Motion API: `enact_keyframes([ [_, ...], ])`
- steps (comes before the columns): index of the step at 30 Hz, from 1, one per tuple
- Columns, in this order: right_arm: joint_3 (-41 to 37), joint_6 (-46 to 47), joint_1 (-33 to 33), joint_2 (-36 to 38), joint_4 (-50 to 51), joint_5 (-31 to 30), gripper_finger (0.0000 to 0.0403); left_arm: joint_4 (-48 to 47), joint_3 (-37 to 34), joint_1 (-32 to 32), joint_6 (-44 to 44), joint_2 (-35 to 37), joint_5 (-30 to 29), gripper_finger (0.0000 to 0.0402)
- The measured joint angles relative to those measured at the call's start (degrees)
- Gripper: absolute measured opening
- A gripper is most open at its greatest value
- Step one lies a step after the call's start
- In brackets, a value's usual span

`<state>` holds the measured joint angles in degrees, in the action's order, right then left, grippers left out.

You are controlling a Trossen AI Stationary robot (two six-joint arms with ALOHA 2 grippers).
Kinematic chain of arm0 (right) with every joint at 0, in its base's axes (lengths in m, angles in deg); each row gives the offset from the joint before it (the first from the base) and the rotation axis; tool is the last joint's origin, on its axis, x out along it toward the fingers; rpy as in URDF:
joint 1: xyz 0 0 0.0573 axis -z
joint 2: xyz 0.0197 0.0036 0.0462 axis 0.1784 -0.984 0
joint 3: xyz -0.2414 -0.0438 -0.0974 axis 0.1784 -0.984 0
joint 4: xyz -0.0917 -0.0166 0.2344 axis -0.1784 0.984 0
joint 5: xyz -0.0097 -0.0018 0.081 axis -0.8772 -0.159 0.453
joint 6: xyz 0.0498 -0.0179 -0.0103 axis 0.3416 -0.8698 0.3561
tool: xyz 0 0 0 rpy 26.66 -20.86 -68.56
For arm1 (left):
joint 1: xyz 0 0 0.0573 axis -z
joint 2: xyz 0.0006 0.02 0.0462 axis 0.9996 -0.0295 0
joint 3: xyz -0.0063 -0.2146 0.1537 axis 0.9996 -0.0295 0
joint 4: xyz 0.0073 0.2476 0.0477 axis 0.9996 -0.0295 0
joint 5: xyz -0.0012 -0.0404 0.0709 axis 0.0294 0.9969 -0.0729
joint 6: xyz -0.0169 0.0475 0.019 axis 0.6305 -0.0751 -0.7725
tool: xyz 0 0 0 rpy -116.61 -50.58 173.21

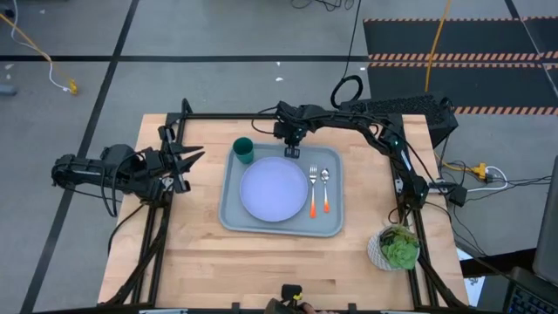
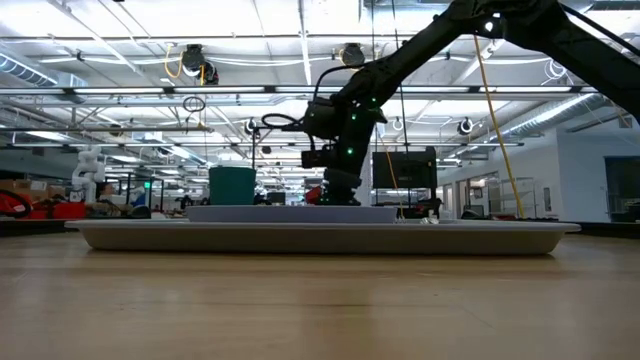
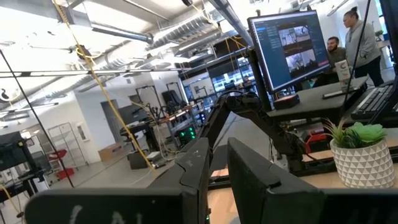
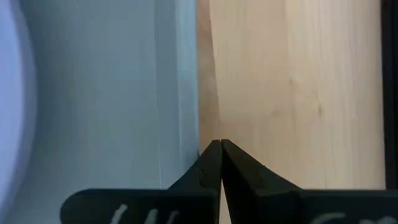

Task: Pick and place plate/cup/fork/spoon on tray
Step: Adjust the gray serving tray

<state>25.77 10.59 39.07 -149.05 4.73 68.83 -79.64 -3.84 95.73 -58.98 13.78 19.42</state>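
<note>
The grey-blue tray lies on the middle of the wooden table. On it are the pale lavender-blue plate, the dark green cup at its far left corner, and the orange-handled fork and spoon side by side to the right of the plate. My right gripper is shut and points down at the tray's far rim, between cup and cutlery. My left gripper is slightly open and empty, off the tray's left side. My right gripper's shut fingertips stand at the outer edge of the tray's far rim, coming from above and pointing down. I cannot tell whether they touch the rim or the table.
A white patterned bowl of green leafy stuff stands at the table's near right corner; it also shows in the left wrist view. Bare wood lies in front of the tray. One person stands and one sits by a desk off the table's right side.
</note>
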Motion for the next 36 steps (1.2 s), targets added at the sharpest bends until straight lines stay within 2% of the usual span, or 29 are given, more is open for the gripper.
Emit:
enact_keyframes([
  [19,0.02,-0.62,-2.29,-0.04,-5.99,4.29,0.0000,0.00,0.00,0.00,-0.24,0.00,-0.02,0.0062],
  [30,0.57,0.31,-2.48,0.58,-5.53,0.24,0.0000,-0.39,0.00,0.00,-0.31,-0.02,-0.01,0.0062],
  [36,0.59,1.32,-2.25,4.46,-5.57,-1.65,0.0000,-0.79,-0.02,0.00,-0.03,-0.02,-0.02,0.0062],
])
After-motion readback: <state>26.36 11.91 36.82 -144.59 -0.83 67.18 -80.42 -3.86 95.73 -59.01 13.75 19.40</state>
